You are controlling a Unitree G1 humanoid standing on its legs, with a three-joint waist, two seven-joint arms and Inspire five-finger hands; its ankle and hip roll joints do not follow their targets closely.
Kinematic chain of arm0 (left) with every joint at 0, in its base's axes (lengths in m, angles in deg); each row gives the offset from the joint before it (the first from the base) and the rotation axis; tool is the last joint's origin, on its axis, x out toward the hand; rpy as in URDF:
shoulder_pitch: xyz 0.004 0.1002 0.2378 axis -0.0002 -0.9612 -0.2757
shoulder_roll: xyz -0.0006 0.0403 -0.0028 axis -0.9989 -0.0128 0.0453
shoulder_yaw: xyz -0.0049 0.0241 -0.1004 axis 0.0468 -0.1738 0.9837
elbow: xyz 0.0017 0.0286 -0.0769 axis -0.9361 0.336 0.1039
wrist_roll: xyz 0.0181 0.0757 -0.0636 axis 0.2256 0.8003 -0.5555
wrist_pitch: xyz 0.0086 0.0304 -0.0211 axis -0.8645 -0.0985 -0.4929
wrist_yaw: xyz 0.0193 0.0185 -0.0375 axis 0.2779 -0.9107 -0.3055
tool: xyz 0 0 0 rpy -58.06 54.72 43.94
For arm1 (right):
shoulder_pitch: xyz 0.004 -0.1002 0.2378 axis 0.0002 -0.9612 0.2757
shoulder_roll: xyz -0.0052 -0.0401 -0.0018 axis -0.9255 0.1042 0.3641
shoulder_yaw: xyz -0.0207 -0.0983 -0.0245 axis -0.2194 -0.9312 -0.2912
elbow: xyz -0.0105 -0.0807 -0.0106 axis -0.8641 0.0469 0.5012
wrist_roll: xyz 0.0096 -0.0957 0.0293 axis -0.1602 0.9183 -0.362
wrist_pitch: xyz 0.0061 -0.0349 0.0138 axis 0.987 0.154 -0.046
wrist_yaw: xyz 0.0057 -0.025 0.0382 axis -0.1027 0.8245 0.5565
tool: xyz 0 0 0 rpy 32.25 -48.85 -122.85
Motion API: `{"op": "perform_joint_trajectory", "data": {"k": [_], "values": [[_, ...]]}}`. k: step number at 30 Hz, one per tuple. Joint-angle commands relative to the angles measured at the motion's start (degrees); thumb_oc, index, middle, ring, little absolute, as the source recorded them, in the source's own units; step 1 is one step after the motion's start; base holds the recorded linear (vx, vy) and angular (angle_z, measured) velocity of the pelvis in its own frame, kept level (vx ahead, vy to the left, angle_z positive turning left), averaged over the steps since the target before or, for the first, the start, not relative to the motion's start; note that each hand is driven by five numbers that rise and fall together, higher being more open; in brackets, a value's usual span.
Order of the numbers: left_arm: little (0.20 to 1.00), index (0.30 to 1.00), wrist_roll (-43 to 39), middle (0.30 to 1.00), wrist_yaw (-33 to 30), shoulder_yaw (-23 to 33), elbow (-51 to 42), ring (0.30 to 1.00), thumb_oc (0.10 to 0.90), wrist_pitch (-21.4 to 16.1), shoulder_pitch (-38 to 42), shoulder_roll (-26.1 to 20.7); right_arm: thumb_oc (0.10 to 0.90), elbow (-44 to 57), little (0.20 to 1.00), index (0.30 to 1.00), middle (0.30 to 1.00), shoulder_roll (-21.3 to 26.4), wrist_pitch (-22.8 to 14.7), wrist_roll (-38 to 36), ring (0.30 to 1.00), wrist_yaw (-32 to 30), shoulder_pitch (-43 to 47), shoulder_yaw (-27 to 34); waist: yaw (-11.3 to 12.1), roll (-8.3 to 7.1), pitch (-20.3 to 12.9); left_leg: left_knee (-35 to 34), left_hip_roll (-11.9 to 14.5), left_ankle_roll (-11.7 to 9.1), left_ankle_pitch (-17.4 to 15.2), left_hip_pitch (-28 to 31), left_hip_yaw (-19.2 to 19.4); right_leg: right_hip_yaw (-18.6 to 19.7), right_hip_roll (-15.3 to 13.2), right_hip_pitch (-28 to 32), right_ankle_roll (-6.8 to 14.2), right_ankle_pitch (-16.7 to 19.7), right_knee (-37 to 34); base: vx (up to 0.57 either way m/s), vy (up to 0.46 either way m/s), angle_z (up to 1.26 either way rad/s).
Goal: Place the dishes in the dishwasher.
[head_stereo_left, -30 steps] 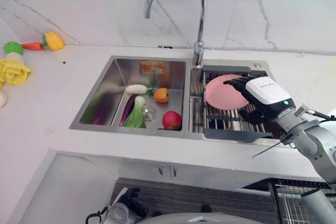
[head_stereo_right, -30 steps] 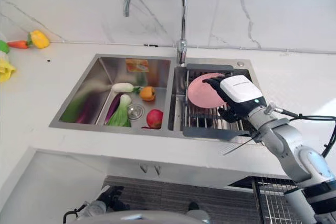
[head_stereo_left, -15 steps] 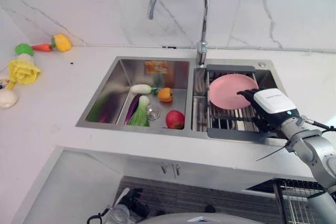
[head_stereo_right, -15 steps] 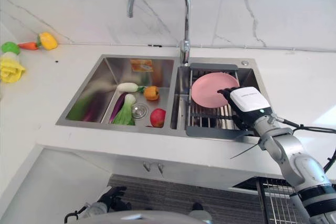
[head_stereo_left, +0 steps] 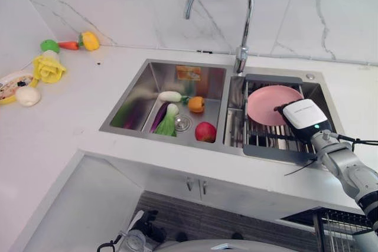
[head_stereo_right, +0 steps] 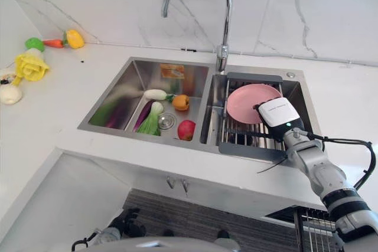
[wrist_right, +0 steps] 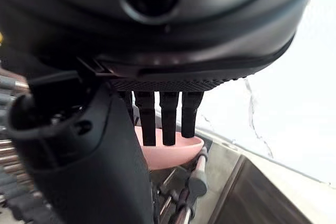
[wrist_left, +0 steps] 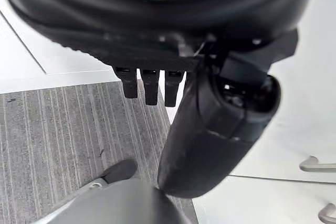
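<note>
R hand (head_stereo_right: 275,114) sits at the near-right edge of the pink plate (head_stereo_right: 248,102), fingers (wrist_right: 169,117) straight and side by side, thumb standing apart. Fingertips reach over the plate rim in the R wrist view; nothing is curled round it, so I read this as no grip yet.

Plate lies tilted on the dark drying rack (head_stereo_left: 267,146) set across the right basin of the sink (head_stereo_left: 155,74), near the base of the tap (head_stereo_left: 239,22).

L hand (wrist_left: 220,129) hangs low by the cabinet front w/ wood-look floor beneath; fingers straight, holding nothing, idle.

Left basin holds toy veg and fruit: red apple (head_stereo_left: 205,131), orange pepper (head_stereo_left: 195,104), green leafy veg (head_stereo_left: 168,123), a white piece (head_stereo_left: 169,95). More toy food sits on the counter (head_stereo_left: 71,110) at far left, well apart.

A wire basket (head_stereo_right: 313,228) shows low at right, prob. the dishwasher rack; can't confirm.

Risks, as judgement:
- Thumb not under the rim → closing could push the plate along the rack bars instead of pinching it.
- Plate smooth and thin-edged; a shallow pinch could let it swing or slip on lift and drop into the basin.
- Rack edge and tap close by; a tilted lift may clip either.
</note>
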Motion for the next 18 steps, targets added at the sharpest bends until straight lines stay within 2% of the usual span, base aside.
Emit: {"op": "perform_joint_trajectory", "data": {"k": [1,7,9,10,11,17,18], "values": [[0.900,0.900,1.33,0.900,-0.98,-4.13,5.55,0.900,0.800,-0.30,0.06,-1.18,0.400,3.46,0.300,0.300,0.300,0.38,3.89,2.48,0.300,-8.18,7.28,2.43,2.27,-3.87,-0.98,0.22,0.60,-2.52,-1.08,-0.52,0.38,0.03,0.23,2.80,0.51,-5.57,1.02,0.00,0.000,0.00],[0.900,0.900,2.50,0.900,-1.42,-5.24,4.35,0.900,0.800,-0.36,-0.41,-0.62,0.400,8.33,0.300,0.300,0.300,1.08,4.06,2.36,0.300,-11.60,4.85,6.43,1.90,-3.75,-0.96,0.22,0.67,-2.49,-1.11,-0.54,0.42,0.14,0.29,2.60,0.51,-5.54,1.02,0.00,0.000,0.00],[0.900,0.900,3.12,0.900,-1.31,-5.20,3.28,0.900,0.800,-0.42,-0.87,-0.55,0.400,12.34,0.300,0.300,0.300,1.83,4.54,1.72,0.300,-13.85,2.59,11.11,1.26,-3.59,-0.97,0.22,0.72,-2.49,-1.14,-0.49,0.59,0.39,0.41,2.45,0.50,-5.60,1.02,0.00,0.000,0.00],[0.900,0.900,3.13,0.900,-1.30,-5.34,3.26,0.900,0.800,-0.40,-0.87,-0.59,0.400,12.62,0.300,0.300,0.300,1.86,4.51,1.73,0.300,-13.75,2.19,11.49,1.39,-3.60,-0.99,0.22,0.72,-2.49,-1.14,-0.49,0.58,0.38,0.42,2.46,0.50,-5.60,1.02,0.00,0.000,0.03],[0.900,0.900,3.89,0.900,-1.16,-5.23,2.20,0.900,0.800,-0.59,-1.40,-0.76,0.400,16.88,0.300,0.300,0.300,2.26,4.60,0.73,0.300,-15.63,-0.13,16.19,0.46,-3.37,-0.89,0.22,0.76,-2.46,-1.19,-0.35,0.99,0.88,0.50,2.25,0.54,-5.54,1.02,0.00,0.000,0.00],[0.900,0.900,5.67,0.900,0.39,-5.02,-2.00,0.900,0.800,-0.97,-3.34,-2.24,0.400,29.76,0.300,0.300,0.300,1.56,3.69,-1.62,0.300,-18.20,-11.23,31.50,-1.75,-2.72,-0.61,0.22,0.98,-2.32,-1.48,0.19,3.20,3.14,0.79,1.06,0.70,-5.01,1.02,-0.01,0.004,-0.15],[0.900,0.900,6.25,0.900,1.29,-4.89,-3.82,0.900,0.800,-1.19,-3.82,-2.58,0.400,32.75,0.300,0.300,0.300,0.85,3.45,-2.33,0.300,-19.48,-15.20,36.69,-3.78,-2.34,-0.31,0.24,1.07,-2.16,-1.63,0.34,4.33,4.95,1.10,0.10,0.83,-4.63,1.02,-0.01,0.008,-0.19]]}}
